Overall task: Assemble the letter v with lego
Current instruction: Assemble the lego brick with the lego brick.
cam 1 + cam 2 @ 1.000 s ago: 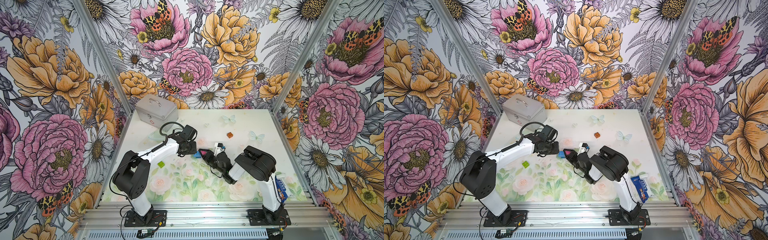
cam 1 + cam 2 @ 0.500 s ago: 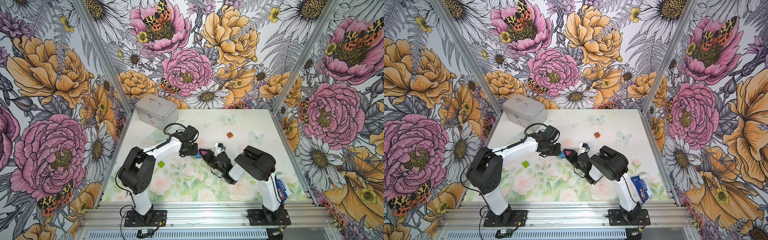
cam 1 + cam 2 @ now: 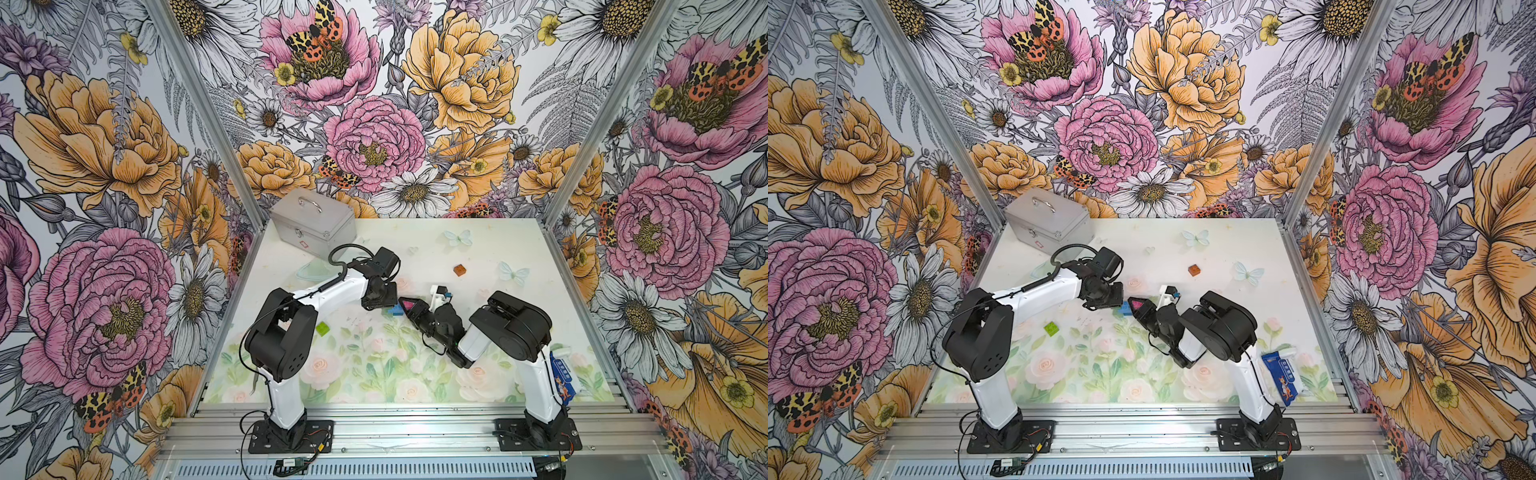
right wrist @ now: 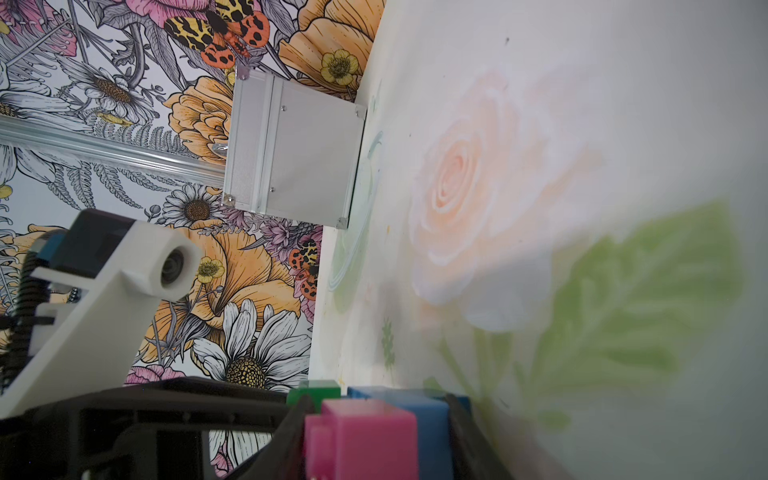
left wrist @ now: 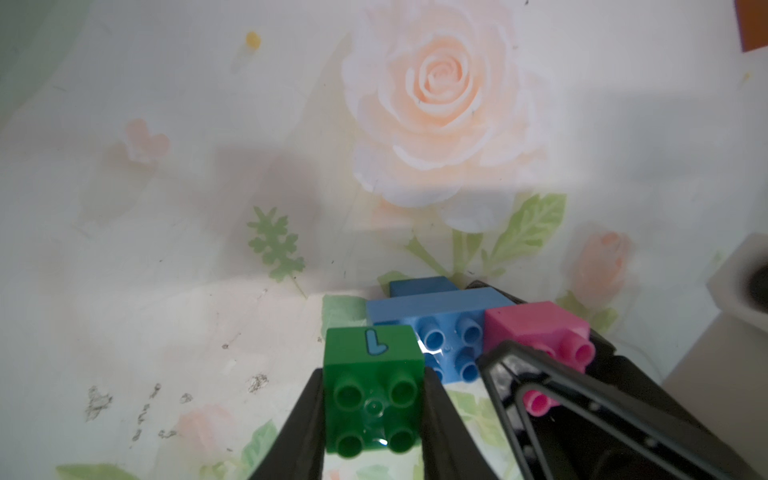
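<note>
My left gripper (image 5: 374, 386) is shut on a green lego brick (image 5: 372, 390) marked with a blue L, studs toward the camera. The brick sits right beside a light blue brick (image 5: 446, 345), which is joined to a dark blue brick (image 5: 419, 286) and a pink brick (image 5: 536, 328). My right gripper (image 4: 378, 415) is shut on that joined cluster, pink (image 4: 361, 436) against blue (image 4: 428, 424). In both top views the two grippers (image 3: 388, 301) (image 3: 409, 309) meet at mid-table, with pink (image 3: 1137, 305) showing. A lime brick (image 3: 322, 329) and a brown brick (image 3: 459, 270) lie loose.
A silver metal case (image 3: 311, 226) stands at the back left corner of the table (image 3: 478, 245). A flat blue packet (image 3: 563, 374) lies at the front right, next to the right arm's base. The lime brick (image 3: 1052, 328) lies beside the left arm's elbow.
My left arm has swung a little to the right, bringing the green brick closer to the cluster. The right arm has held still.
</note>
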`<state>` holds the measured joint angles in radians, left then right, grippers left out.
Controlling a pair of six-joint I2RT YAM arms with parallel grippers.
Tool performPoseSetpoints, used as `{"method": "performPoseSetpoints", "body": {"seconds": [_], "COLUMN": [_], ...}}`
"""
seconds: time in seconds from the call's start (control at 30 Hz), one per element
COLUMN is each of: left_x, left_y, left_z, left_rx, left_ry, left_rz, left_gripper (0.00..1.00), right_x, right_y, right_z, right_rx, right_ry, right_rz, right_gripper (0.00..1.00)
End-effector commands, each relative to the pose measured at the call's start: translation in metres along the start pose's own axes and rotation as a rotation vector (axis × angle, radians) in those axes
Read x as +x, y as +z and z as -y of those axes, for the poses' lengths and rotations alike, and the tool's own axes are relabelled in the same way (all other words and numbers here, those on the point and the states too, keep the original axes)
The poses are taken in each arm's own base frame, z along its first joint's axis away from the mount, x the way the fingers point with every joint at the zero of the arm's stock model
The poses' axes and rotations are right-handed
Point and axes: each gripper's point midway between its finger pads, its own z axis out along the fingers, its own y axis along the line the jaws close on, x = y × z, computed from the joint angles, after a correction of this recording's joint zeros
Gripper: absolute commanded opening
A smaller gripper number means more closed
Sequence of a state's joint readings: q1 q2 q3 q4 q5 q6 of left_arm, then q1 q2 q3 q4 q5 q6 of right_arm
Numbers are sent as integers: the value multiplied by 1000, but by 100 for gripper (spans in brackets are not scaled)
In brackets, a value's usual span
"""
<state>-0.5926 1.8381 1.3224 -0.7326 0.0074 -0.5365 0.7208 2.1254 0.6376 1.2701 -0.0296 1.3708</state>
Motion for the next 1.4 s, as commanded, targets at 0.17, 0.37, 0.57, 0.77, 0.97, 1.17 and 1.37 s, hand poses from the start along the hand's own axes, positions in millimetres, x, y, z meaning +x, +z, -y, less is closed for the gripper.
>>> {"method": "performPoseSetpoints", "body": {"seconds": [0.17,0.37,0.57,0.77,0.97,1.17,1.37], "left_x": [13,19,22,23,28,40,27], "left_y": [16,13,11,16,22,39,21], "left_z": [-19,-18,-20,-17,-24,-30,-26], "left_rx": [-97,-119,-186,-177,-216,-254,-224], "left_ry": [-40,-22,-3,-15,-43,-52,-65], "left_rz": [-47,-57,-57,-90,-98,-139,-85], "left_gripper": [7,6,5,6,6,6,36], "right_x": [11,11,10,9,9,9,9], "right_y": [-7,-8,-8,-8,-10,-10,-12], "right_z": [44,45,47,47,49,49,51], "right_rx": [137,142,152,152,159,159,165], "right_ry": [-15,-13,-17,-22,-24,-23,-20], "right_rz": [-33,-33,-24,-25,-22,-21,-16], "right_gripper": [37,37,37,37,37,37,36]}}
